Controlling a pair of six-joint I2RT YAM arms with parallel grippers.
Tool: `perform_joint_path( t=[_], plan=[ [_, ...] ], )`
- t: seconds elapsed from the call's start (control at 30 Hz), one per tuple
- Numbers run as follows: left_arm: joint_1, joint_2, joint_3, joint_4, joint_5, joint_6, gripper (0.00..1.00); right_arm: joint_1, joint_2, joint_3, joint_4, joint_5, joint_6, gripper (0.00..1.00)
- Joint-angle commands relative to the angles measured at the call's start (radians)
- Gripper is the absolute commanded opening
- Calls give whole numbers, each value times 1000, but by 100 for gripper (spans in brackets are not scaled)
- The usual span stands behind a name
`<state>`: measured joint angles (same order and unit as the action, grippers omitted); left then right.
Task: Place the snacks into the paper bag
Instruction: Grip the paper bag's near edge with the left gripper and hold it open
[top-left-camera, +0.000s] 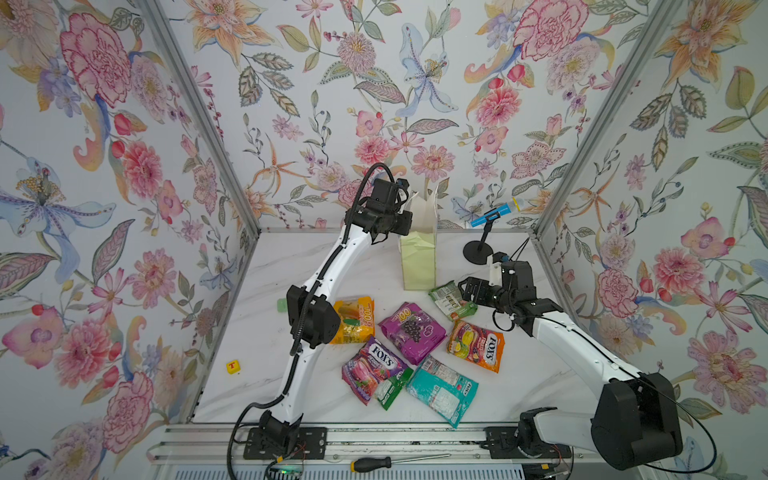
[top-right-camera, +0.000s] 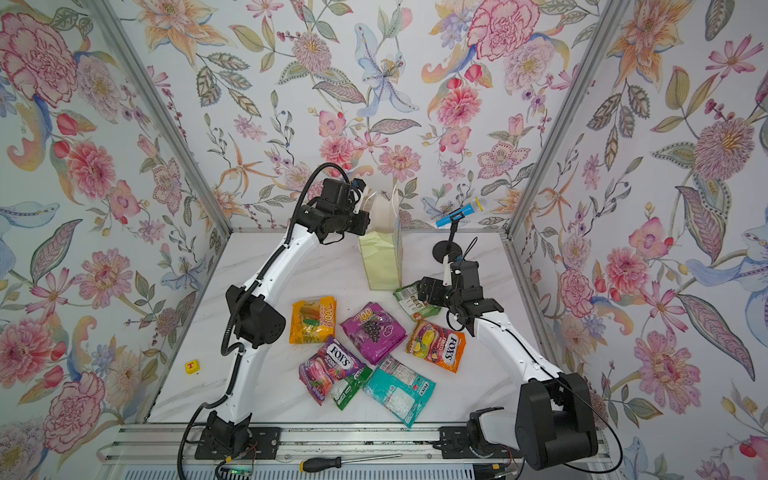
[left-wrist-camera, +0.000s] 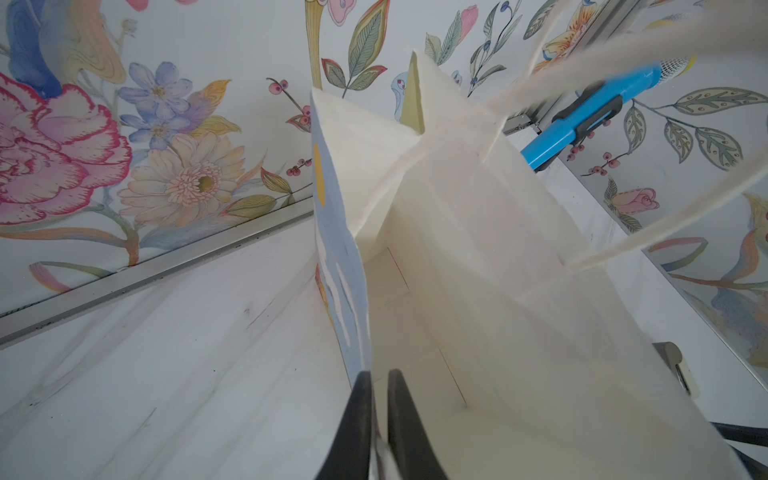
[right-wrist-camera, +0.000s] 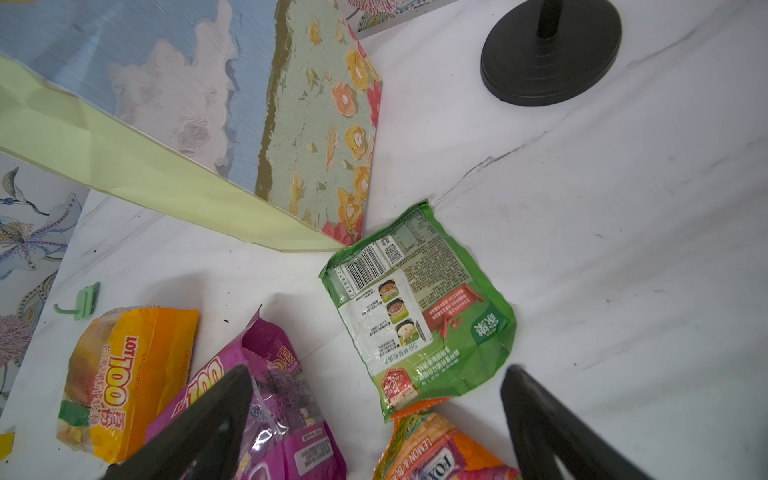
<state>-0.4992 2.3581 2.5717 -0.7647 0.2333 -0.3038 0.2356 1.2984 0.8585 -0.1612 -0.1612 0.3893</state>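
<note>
Front packets: teal packet (top-left-camera: 442, 390), small green packet (top-left-camera: 390, 388) and purple-red FOX'S packet (top-left-camera: 372, 368) lie touching on the tabletop (top-left-camera: 266, 299); the film is probably light, crinkly and slippery.
Middle packets: purple grape packet (top-left-camera: 411, 332), orange FOX'S packet (top-left-camera: 476, 345) and orange-yellow packet (top-left-camera: 353, 320) lie flat.
Right gripper (right-wrist-camera: 378, 374): spread wide and empty, above the green packet (right-wrist-camera: 419, 316) just beside the bag's foot.
Hold: a crimped end edge looks best to pinch.
Paper bag (top-left-camera: 417, 262): upright at the back, mouth open, nothing inside.
Left gripper (left-wrist-camera: 377, 378): pressed together on the bag's printed wall near the rim; the thin paper may crumple.
</note>
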Motion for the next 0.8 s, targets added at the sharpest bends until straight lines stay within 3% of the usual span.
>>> perform_joint_path(
  t=[0.0, 0.07, 0.4, 0.57, 0.77],
  plan=[
    [13, -63, -21, 18, 23, -5, 7, 4, 5, 24, 1, 11, 1, 96],
    [15, -76, -31, 24, 24, -1, 0, 7, 6, 22, 9, 13, 6, 96],
    [18, -114, -39, 24, 21, 5, 0, 7, 10, 18, 17, 21, 11, 96],
    [25, -164, -49, 19, -34, 57, 0, 6, 10, 12, 21, 38, 24, 96],
    [33, -260, -177, 68, -95, 101, 0, -2, 23, -9, 32, 43, 64, 93]
  ],
)
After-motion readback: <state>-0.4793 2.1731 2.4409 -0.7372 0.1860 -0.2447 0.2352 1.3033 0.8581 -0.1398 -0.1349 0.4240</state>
